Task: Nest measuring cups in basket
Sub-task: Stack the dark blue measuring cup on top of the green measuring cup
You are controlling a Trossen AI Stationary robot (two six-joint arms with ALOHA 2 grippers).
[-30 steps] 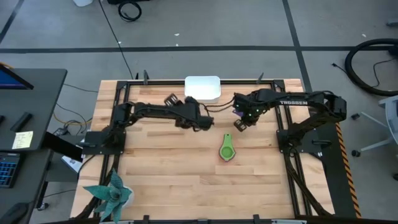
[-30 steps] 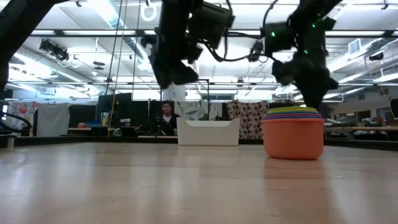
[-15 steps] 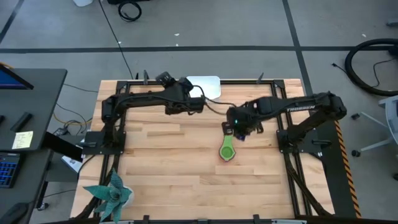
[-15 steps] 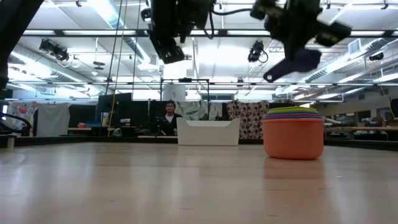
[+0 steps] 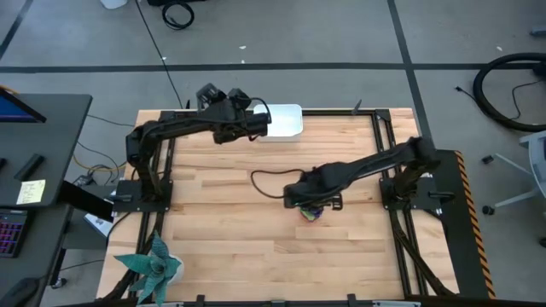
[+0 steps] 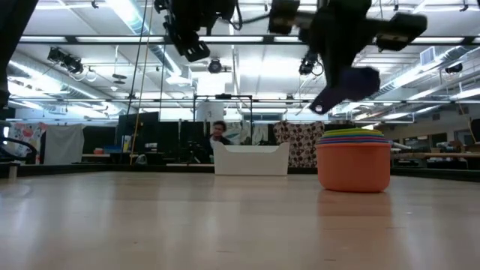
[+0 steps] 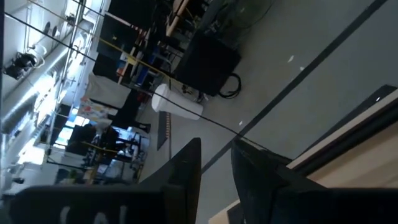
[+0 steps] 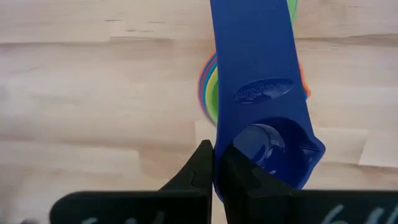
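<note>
Pale butcher-block planks make up the table (image 5: 222, 230) I'm working over, with grey floor around it and a bright, cluttered workshop behind. From my seat the job looks partly done: a nested stack of cups (image 6: 353, 159) stands on the wood, orange outermost with yellow, green and reddish rims showing inside, and it sits out on the table, well apart from the white basket (image 5: 281, 120) at the far edge. I judge 2 things remain: dropping in the last cup, then getting the whole stack into the basket, which shows nothing inside from above.

My right gripper (image 8: 216, 163) hangs just above the stack, its fingers pressed together on the dark blue cup (image 8: 264, 106), pinched at the bowl rim with the flat handle sticking out over the stack. My left gripper (image 7: 216, 163) is raised near the basket, its fingers parted a little and holding nothing.

All the cups are smooth, glossy plastic, round-bowled with short flat handles; the blue handle carries an embossed oval mark. Low, rounded walls and matte white plastic make up the basket
</note>
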